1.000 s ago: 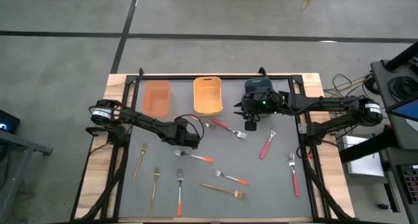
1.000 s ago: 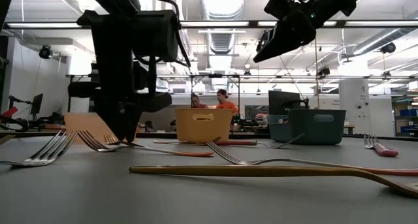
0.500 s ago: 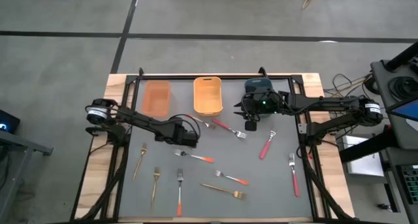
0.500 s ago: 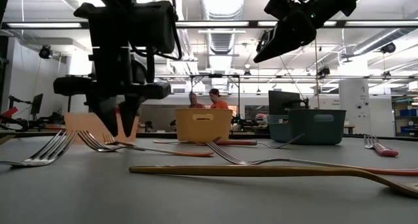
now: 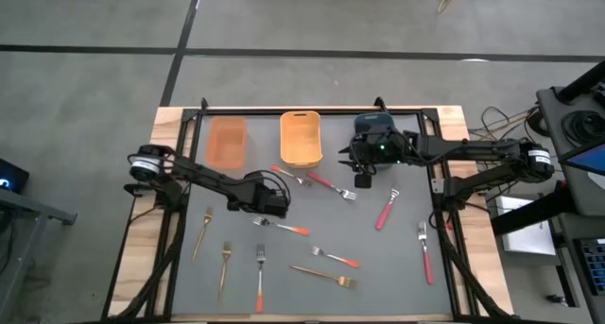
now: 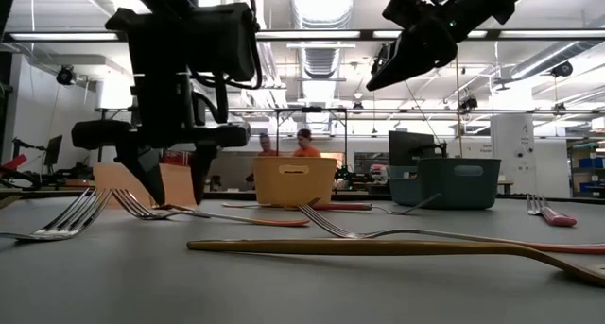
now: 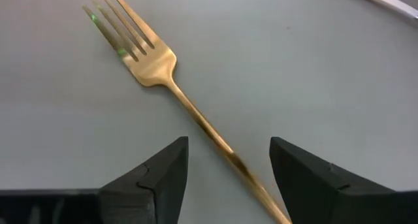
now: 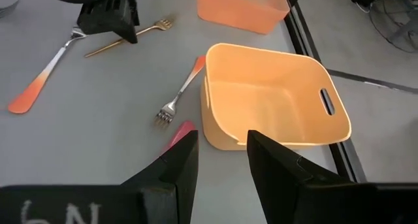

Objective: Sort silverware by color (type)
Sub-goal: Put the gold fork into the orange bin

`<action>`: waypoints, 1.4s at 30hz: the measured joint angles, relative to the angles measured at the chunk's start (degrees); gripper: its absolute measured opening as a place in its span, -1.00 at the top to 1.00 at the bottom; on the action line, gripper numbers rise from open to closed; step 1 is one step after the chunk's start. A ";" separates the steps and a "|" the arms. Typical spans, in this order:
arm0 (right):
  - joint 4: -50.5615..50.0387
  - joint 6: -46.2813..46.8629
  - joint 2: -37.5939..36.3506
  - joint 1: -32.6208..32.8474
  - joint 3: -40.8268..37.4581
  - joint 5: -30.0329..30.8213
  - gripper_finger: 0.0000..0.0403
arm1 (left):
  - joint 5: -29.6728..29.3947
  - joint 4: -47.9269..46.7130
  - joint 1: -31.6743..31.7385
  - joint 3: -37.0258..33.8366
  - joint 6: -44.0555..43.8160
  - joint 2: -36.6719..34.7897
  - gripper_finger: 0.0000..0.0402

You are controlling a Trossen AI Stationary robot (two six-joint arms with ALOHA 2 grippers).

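A gold fork [image 7: 157, 64] lies flat on the grey mat [image 5: 397, 267], just left of the mat's middle. My left gripper [image 7: 228, 145] points steeply down over it, open, one finger on each side of the fork's thin handle [image 7: 209, 129] without touching it. The low view shows those fingertips [image 6: 151, 187] spread just above the mat. My right gripper [image 5: 362, 180] hangs open and empty, high over the far right of the mat. Other forks lie scattered: orange-handled [image 5: 282, 226], red-pink-handled [image 5: 386, 211], gold [image 5: 323, 275].
Three bins stand along the far edge: a salmon one [image 5: 227, 140], a yellow-orange one [image 5: 301, 138] and a dark blue one [image 5: 375, 126] under the right arm. An orange-handled fork [image 8: 179, 93] lies against the yellow bin. People stand in the room behind.
My left gripper has rolled about its own pointing line and opened its fingers wide, staying in place just above the mat. The right arm has kept still.
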 joint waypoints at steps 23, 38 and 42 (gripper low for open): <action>-0.04 0.68 0.00 -1.71 0.00 -0.06 0.39 | -2.09 0.59 -0.13 0.13 -0.05 3.64 0.44; -0.09 0.66 0.00 -1.71 0.00 -0.04 0.39 | -2.57 0.39 -0.57 1.22 3.17 3.86 0.87; -0.09 0.66 0.00 -1.71 0.00 -0.04 0.39 | -2.81 0.27 -0.74 1.22 4.40 3.86 0.97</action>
